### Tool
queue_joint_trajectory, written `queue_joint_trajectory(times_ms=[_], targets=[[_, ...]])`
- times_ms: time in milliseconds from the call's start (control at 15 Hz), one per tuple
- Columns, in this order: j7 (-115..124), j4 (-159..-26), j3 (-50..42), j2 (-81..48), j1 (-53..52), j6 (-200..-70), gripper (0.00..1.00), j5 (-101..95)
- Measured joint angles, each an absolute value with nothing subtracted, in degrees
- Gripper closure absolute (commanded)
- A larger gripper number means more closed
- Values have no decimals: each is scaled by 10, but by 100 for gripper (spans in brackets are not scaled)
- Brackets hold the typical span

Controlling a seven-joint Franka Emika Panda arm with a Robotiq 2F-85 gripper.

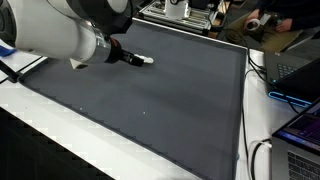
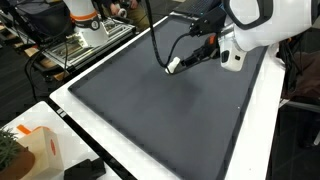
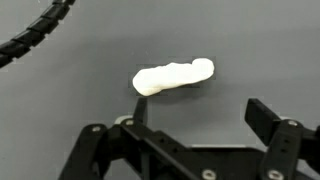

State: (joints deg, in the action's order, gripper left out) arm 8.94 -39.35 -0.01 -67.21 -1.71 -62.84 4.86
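white table (image 2: 262, 110), dark grey mat (image 1: 150, 100) covering it; white lump (image 3: 172, 77) lying on mat

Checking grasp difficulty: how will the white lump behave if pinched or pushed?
The lump looks small, so probably light. Its bumpy outline suggests something soft that may squash. Elongated and rounded, it might roll on the mat.

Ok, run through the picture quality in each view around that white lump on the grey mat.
Wrist view: the white lump is blown out, surface detail lost, edges soft; the open gripper reads dark against the grey mat. Both exterior views: coarse and soft, the lump only a bright speck; the white arm casing glares.
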Motion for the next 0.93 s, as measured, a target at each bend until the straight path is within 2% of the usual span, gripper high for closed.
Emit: queue_joint_trajectory(times_ms=[533, 933], targets=[[98, -374, -2, -681, -17, -633, 0, 47], [98, -423, -20, -607, -17, -674, 0, 32]])
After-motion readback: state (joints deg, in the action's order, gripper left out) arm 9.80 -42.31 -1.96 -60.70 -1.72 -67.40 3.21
